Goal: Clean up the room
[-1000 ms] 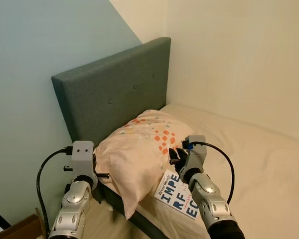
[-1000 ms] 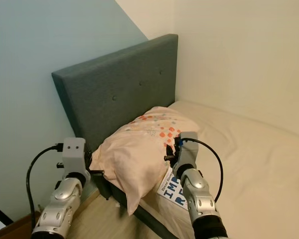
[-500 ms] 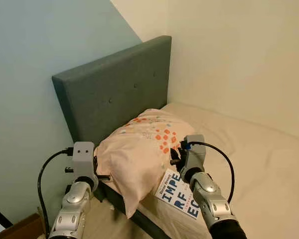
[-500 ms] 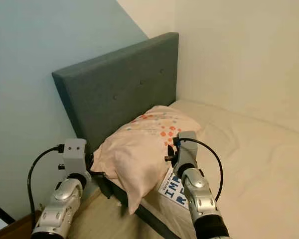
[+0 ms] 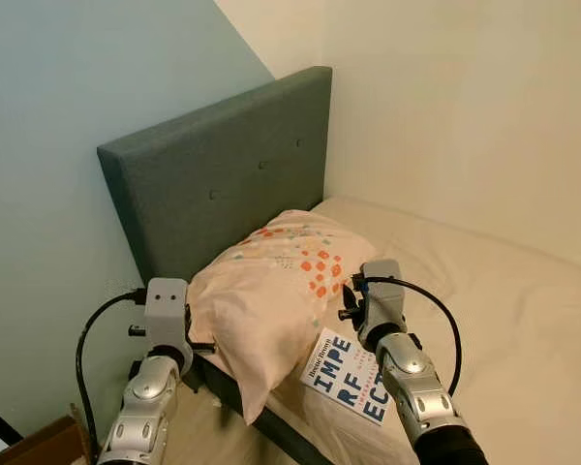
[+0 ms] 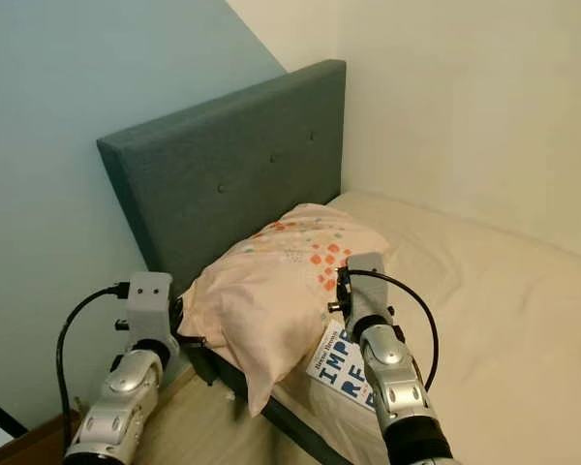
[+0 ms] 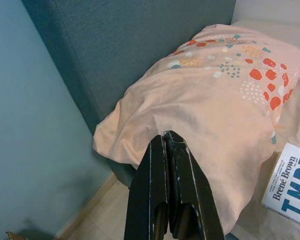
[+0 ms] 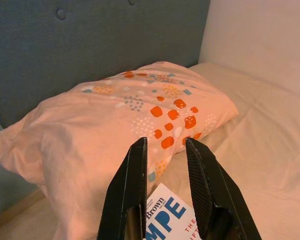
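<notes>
From the head views, a peach pillow (image 5: pixel 271 291) with orange spots lies at the top of the bed (image 5: pixel 504 291), up against the grey headboard (image 5: pixel 223 174). One corner of the pillow hangs over the side of the bed. A white book (image 5: pixel 349 378) with big blue letters lies flat on the sheet, just beside the pillow and clear of its edge. The book's long side runs slanted, from the pillow out toward the foot of the bed. The left end effector (image 5: pixel 201 343) sits low by the hanging pillow corner. The right arm reaches over the book, up by the pillow.

In the left wrist view, the left end effector (image 7: pixel 165 145) has its two black fingers pressed together with nothing between them. It points at the pillow's lower edge.

In the right wrist view, the right end effector (image 8: pixel 165 150) has its fingers spread apart, holding nothing. The book's top end (image 8: pixel 172 220) lies just under them.

It looks like the robot is getting ready to pick up the book. Next, the right fingers would need to go down and close on the book's edge.
</notes>
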Available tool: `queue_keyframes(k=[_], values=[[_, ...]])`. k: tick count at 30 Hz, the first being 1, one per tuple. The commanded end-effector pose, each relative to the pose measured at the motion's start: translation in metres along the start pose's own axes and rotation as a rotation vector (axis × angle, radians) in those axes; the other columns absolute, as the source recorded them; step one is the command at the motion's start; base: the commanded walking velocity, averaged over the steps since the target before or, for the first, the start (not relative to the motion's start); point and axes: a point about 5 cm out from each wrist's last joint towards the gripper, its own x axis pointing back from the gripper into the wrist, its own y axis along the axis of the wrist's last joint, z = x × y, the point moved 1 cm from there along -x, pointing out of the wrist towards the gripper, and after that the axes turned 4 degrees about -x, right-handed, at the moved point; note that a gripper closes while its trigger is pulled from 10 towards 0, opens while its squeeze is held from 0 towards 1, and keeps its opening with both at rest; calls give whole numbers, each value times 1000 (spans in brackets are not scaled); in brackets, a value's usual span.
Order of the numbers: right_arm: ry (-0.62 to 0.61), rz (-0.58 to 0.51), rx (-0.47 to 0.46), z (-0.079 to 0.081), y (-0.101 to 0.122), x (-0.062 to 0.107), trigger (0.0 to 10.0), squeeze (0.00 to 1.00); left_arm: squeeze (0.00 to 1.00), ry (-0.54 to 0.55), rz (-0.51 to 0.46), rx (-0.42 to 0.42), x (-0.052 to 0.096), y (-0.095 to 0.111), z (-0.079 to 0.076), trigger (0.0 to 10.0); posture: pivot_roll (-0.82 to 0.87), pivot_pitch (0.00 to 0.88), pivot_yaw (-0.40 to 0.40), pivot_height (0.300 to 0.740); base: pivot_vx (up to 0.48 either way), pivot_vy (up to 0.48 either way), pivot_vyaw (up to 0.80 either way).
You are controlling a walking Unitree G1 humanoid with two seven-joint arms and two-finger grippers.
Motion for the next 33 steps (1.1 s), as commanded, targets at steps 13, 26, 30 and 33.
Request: queue_keyframes(k=[13, 26, 30, 33], values=[[40, 57, 19, 3, -12, 5, 10000, 0, 0, -9, 4, -3, 4, -6, -2, 10000, -71, 0, -38, 723, 0, 0, 0], [108, 87, 49, 9, -19, 11, 10000, 0, 0, -33, 37, -15, 11, -18, 0, 10000, -69, 0, -40, 723, 0, -74, 123], [126, 70, 51, 11, -16, 10, 10000, 0, 0, -29, 31, -22, 9, -14, -1, 10000, -70, 0, -43, 723, 0, -480, 600], [113, 71, 29, 10, -15, 11, 10000, 0, 0, -19, 40, 3, 9, -14, 0, 10000, -71, 0, -43, 723, 0, -160, 0]])
